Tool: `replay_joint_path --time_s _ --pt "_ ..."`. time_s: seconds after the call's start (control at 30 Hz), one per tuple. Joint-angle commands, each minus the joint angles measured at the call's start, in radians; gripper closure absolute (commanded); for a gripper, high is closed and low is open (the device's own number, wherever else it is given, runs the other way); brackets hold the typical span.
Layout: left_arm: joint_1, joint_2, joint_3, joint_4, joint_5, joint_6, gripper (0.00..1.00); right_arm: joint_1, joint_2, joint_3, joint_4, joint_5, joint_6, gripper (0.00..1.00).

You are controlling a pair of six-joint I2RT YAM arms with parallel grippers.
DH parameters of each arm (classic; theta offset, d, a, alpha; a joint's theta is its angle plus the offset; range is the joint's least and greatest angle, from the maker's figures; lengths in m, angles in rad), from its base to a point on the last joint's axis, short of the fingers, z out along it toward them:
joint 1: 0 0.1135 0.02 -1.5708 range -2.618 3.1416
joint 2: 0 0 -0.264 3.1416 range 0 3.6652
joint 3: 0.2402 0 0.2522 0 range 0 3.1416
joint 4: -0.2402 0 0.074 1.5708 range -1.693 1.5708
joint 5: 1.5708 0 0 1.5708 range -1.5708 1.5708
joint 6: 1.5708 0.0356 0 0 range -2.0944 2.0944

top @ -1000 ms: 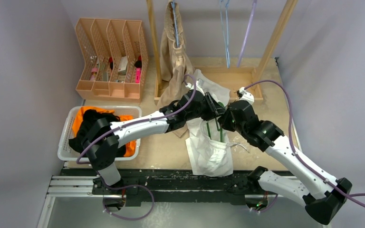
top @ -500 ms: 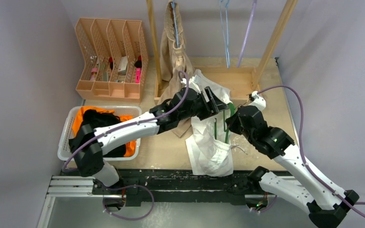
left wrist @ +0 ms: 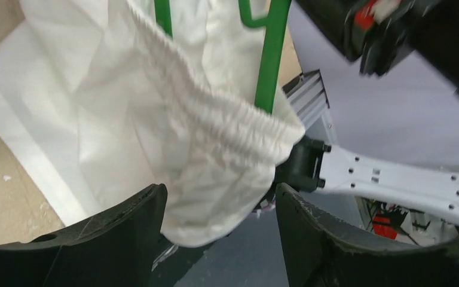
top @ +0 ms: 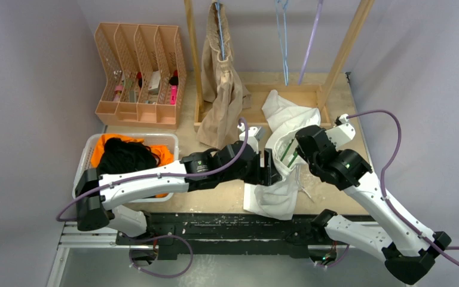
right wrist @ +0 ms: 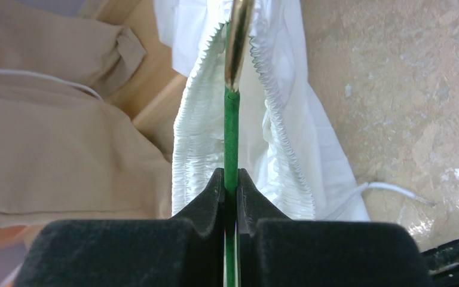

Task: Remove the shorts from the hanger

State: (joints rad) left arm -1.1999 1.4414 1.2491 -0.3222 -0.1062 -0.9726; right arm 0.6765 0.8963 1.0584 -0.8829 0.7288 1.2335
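Clamping the green hanger (right wrist: 231,128) by its straight rod, the right end effector (right wrist: 231,179) has its fingers pressed fully together on the wire, with no gap visible on either side. A brass-coloured length of the hanger continues above the green part.

Left end effector (left wrist: 218,203): jaws spread wide, holding nothing. The gathered waistband of the white shorts (left wrist: 173,119) sags beyond the tips of its two dark fingers (left wrist: 125,230); whether the cloth touches them cannot be told.

White shorts, overhead view (top: 278,116): still threaded on the green hanger, elastic waistband around the rod, held above the middle of the surface (top: 182,134) between the two end effectors. The lower part trails down to the near edge, and a drawstring lies loose on the right.

Beige shorts (top: 221,89): hanging on a blue hanger (top: 219,33) from the wooden rack (top: 340,54) at the back.

Orange shorts (top: 103,146) and black shorts (top: 128,156): heaped together in the white basket (top: 82,179) at the left, black on top.

Peach file organiser (top: 140,72): back left, small items in its slots.
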Motion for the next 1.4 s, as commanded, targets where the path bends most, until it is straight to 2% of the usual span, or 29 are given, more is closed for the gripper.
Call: replay_joint_path --time_s 0.0,0.17,0.4,0.53,0.7,0.73,0.77,0.8,0.9,0.97,1.37 --pt "-0.027 -0.102 -0.062 0.079 -0.067 0.044 0.33 -0.003 0.04 0.093 -0.028 0.142 0.085 1.0" --pt "-0.028 -0.052 0.018 0.084 -0.09 0.107 0.33 -0.003 0.048 0.094 0.0 0.12 0.043 1.0" --pt "-0.049 0.084 0.2 -0.054 -0.124 0.218 0.36 -0.003 0.003 0.039 0.055 0.047 -0.016 1.0" --pt "-0.049 0.102 0.186 -0.021 -0.114 0.201 0.53 -0.003 -0.01 0.017 0.068 0.029 -0.016 1.0" --pt "-0.048 0.099 0.148 -0.002 -0.11 0.186 0.8 -0.003 -0.004 0.017 0.065 0.03 -0.019 1.0" --pt "-0.048 0.097 0.141 0.006 -0.097 0.187 0.82 -0.003 -0.002 0.018 0.065 0.03 -0.019 1.0" --pt "-0.049 0.097 0.137 0.011 -0.088 0.187 0.81 -0.003 -0.002 0.019 0.065 0.029 -0.02 1.0" --pt "-0.049 0.094 0.135 0.012 -0.083 0.186 0.76 -0.003 -0.002 0.018 0.067 0.032 -0.021 1.0" --pt "-0.049 0.082 0.129 0.026 -0.082 0.179 0.53 -0.003 -0.001 0.014 0.065 0.035 -0.02 1.0" --pt "-0.049 0.077 0.131 0.031 -0.072 0.178 0.43 -0.003 0.0 0.011 0.068 0.035 -0.019 1.0" --pt "-0.056 0.114 0.165 0.042 0.007 0.196 0.4 -0.003 0.021 0.007 0.084 0.018 -0.028 1.0"
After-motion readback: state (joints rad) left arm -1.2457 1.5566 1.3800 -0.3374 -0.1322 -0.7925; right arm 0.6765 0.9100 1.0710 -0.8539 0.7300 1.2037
